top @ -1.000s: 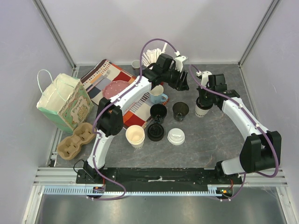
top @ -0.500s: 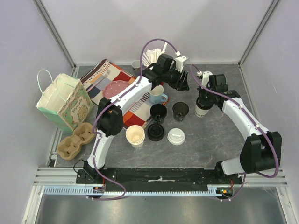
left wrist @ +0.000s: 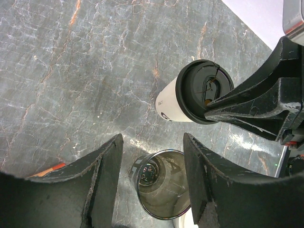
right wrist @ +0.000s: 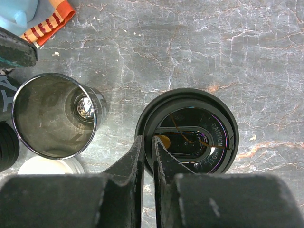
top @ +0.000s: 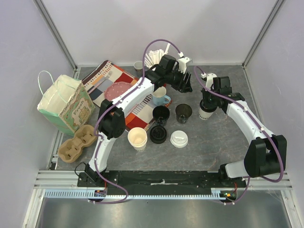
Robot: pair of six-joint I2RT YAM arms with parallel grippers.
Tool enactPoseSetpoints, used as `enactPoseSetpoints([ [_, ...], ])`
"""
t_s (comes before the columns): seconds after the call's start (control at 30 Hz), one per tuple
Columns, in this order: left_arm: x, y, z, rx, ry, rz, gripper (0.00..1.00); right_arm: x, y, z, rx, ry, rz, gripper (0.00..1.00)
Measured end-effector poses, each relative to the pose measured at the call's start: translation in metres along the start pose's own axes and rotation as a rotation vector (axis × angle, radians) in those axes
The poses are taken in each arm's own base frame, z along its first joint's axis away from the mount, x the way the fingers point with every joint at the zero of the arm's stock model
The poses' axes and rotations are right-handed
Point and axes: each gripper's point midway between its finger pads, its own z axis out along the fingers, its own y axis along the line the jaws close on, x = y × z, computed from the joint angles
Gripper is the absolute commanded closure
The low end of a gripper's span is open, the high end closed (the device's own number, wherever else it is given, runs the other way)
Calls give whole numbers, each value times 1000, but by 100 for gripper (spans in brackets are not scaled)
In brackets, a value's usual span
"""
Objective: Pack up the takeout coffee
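"CAUTION" — on black lid (right wrist: 192, 116)

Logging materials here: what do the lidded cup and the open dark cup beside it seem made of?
Lidded cup: matte white wall, likely paper. Its black lid: moulded plastic, glossy, embossed lettering. Open dark cup: see-through and smoky, thin rim; likely tinted plastic.

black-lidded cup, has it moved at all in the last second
No. The black-lidded cup stands in the same spot as before, just right of the dark tumbler, with the same gap between them.
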Motion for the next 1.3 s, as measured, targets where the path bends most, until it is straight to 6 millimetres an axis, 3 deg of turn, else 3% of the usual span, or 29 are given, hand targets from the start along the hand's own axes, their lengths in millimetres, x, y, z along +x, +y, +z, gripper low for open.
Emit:
enactPoseSetpoints([
  [0.33,0,0,0,0,0,3,39,2,0,-1,1,5,1,84],
  [0.43,0,0,0,0,0,4,39,2,0,-2,3,6,1,78],
  [0.47,0,0,0,0,0,4,39,3,-1,-3,5,8,2,71],
  [0.57,0,0,0,0,0,4,39,4,-1,-3,6,12,5,62],
  [0.97,0,-3,1,4,1,8,39,5,4,-3,-17,15,9,45],
  [1.17,1,-4,0,13,11,38,25,-13,11,-13,-55,-23,2,35],
  [1.23,-3,-9,-3,31,7,55,24,-23,12,-19,-59,-53,-2,36],
  [1.3,-12,-15,-6,56,-10,73,30,-33,12,-27,-57,-84,-3,52],
])
